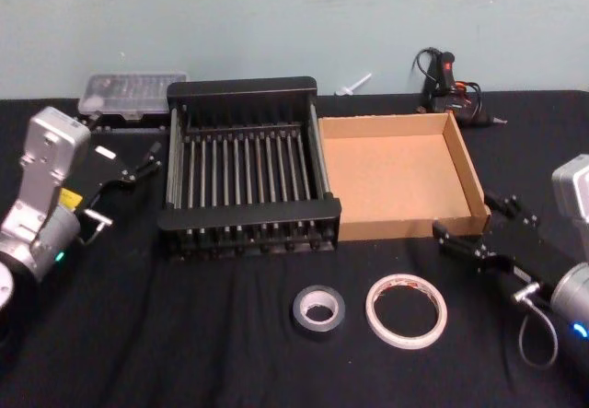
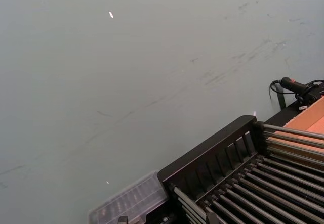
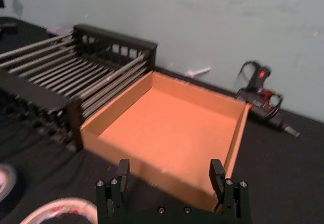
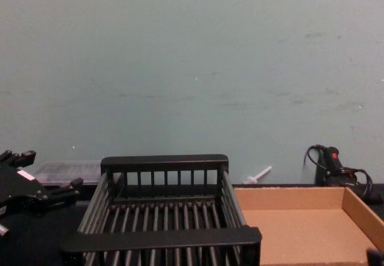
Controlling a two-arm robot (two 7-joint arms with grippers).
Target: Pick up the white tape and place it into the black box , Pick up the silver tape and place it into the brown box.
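- Nearest the head camera, the white tape [image 1: 406,309] and the silver tape [image 1: 318,309] lie flat on the black table [image 1: 184,334], side by side and just apart, silver to the left.
- Behind them stand the black box [image 1: 244,173] and the brown box [image 1: 396,173], their sides touching, the black one on the left; both hold nothing.
- Right gripper [image 1: 463,242] hangs near the brown box's front right corner, its fingers spread wide and holding nothing; the white tape lies near it, to its front left.
- Left gripper [image 1: 138,164] sits left of the black box, well apart from both tapes, fingers parted and empty.
- At the table's back edge rest a clear plastic case [image 1: 124,95] and a glue gun [image 1: 451,81].
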